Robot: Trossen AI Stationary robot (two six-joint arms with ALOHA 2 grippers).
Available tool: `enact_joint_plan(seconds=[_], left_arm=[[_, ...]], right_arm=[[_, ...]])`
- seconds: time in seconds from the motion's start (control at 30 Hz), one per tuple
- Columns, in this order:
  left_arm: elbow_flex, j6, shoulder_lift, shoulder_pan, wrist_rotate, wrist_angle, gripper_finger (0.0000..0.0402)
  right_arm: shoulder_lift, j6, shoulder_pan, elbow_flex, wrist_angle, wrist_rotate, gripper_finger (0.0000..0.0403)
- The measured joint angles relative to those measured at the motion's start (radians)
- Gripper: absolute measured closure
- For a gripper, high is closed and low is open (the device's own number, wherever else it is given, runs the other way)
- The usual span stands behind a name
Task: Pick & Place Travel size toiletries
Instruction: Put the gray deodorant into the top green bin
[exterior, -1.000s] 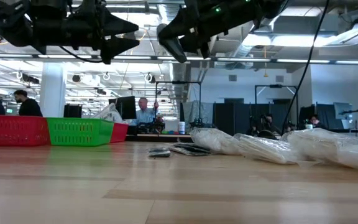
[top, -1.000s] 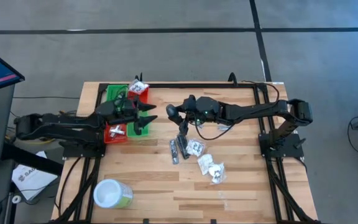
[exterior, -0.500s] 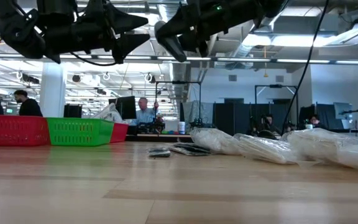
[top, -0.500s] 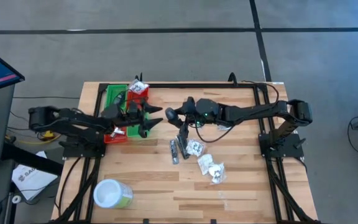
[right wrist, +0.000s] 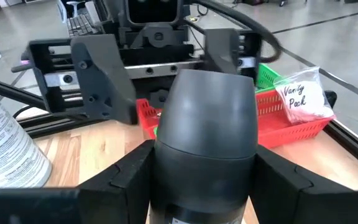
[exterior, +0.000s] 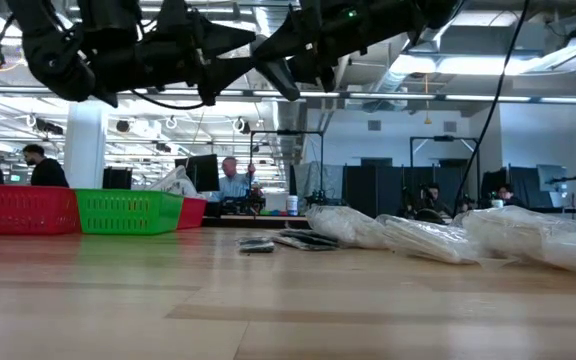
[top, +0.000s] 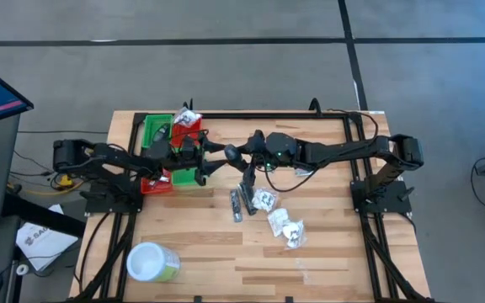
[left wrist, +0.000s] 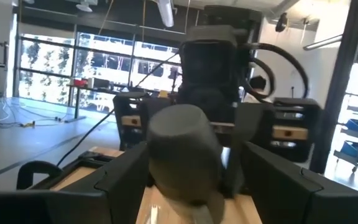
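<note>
A: Where is the left pincer [top: 210, 157] found, and in what state?

B: Raised above the desk [top: 310, 252], just right of the red and green bins [top: 173, 160]. Its fingers are spread wide, nothing is held betw. them. It is pointed toward the right arm.

A: And the dark grey oval bottle [right wrist: 205, 140]?

B: It is pinched in the right pincer [top: 233, 154], up in the air near the desk's middle, not resting on wood. In the right wrist view it is seen clamped betw. both fingers, its rounded end stuck out past them.

A: Which way does it lie from the left pincer?

B: Directly to the right, just beside, approx. at the same height acc. to the low view. Its long axis is judged to run left-right, along the line betw. the two pincers, so the free end is turned to the open left fingers. A hand-over seems prepared, but this is only a judgement.

A: The rest of the toiletries?

B: The slim tubes [top: 241, 202] and white packets [top: 286, 225] are left on the desk, below-right of the meeting point in the high view; the right arm is nearer to them.
</note>
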Motion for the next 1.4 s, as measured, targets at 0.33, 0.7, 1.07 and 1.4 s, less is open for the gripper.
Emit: enact_joint_plan(seconds=[0.33, 0.7, 1.07, 1.4], left_arm=[[0.069, -0.018, 0.092, -0.001, 0.024, 0.002, 0.0156], [0.085, -0.027, 0.097, 0.000, 0.063, 0.002, 0.0210], [0.085, -0.024, 0.097, 0.000, 0.075, 0.001, 0.0210], [0.087, -0.037, 0.098, -0.003, 0.111, -0.006, 0.0210]], right_arm=[[0.001, 0.000, 0.000, 0.000, -0.015, -0.003, 0.0203], [0.001, -0.009, 0.001, 0.000, -0.011, -0.003, 0.0204], [0.001, -0.028, 0.013, 0.000, -0.012, 0.003, 0.0204], [0.001, -0.034, 0.021, 0.001, -0.033, -0.001, 0.0065]])
